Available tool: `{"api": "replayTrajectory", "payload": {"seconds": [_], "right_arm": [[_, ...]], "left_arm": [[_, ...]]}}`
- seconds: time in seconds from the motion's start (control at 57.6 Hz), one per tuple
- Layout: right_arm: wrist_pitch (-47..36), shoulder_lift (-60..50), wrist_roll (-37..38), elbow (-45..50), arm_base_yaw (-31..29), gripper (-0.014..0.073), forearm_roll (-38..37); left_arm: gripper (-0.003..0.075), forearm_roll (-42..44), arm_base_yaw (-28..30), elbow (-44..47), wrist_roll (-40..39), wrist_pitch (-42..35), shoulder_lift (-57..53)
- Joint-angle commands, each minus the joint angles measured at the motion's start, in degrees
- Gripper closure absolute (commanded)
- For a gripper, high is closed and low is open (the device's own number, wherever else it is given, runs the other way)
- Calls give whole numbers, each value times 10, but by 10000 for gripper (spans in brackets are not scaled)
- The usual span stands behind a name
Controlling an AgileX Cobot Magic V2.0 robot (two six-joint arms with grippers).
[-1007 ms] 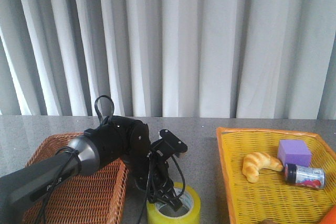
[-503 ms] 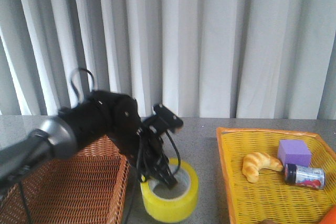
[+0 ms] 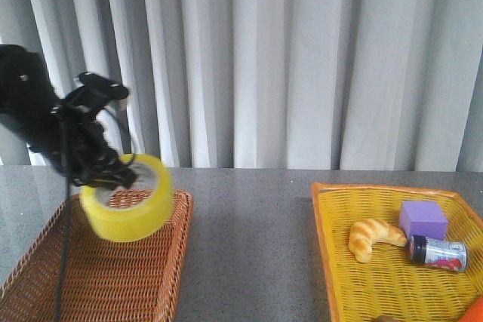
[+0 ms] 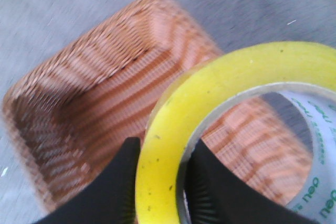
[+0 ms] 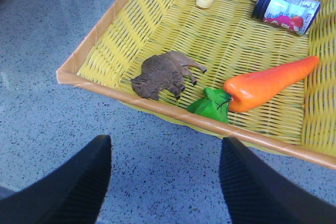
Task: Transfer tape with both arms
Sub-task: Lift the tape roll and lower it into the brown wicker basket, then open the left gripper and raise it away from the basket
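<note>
Black fingers of your left gripper are clamped on the wall of the tape, one finger outside the yellow band and one inside the white core, so the roll hangs from a single pinch on its rim. Take the brown basket as your landmark: in the front view the tape is in the air above its far end, tilted, clear of the weave and touching nothing but the fingers. The left wrist view shows the basket floor straight below the roll.

To finish this step well, I would judge that you should bring the roll down over the middle of the brown basket, not its rim, and only part the fingers once it is low; a roll held by one edge is likely to swing and could roll out if let go from height. Lift the inner finger straight up out of the core so it does not drag the roll along.

Your right gripper is spread wide and holds nothing, hovering over bare grey table well away from the brown basket, just beside the near rim of the yellow basket. Keep it there; it has no part in the lowering.
</note>
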Motion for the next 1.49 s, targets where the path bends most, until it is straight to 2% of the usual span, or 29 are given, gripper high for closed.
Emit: {"api": "replayTrajectory", "payload": {"seconds": [0.0,0.156,0.625,0.712,0.833,0.938,1.076,1.476], "right_arm": [[-35,2,-5,-15,-3,137,-1],[-35,2,-5,-15,-3,137,-1],[-35,2,-5,-15,-3,137,-1],[-35,2,-5,-15,-3,137,-1],[-35,2,-5,-15,-3,137,-1],[-35,2,-5,-15,-3,137,-1],[-35,2,-5,-15,-3,137,-1],[-35,2,-5,-15,-3,137,-1]], "left_arm": [[563,-11,27,-16,-12,-9,-21],[563,-11,44,-16,-12,-6,16],[557,-2,44,-16,-12,3,142],[523,-2,44,-16,-12,7,142],[400,-2,44,-18,-12,21,138],[273,-3,44,-18,-13,30,127],[197,-9,44,-18,-16,30,83],[197,-54,44,-4,-28,30,-125]]}}
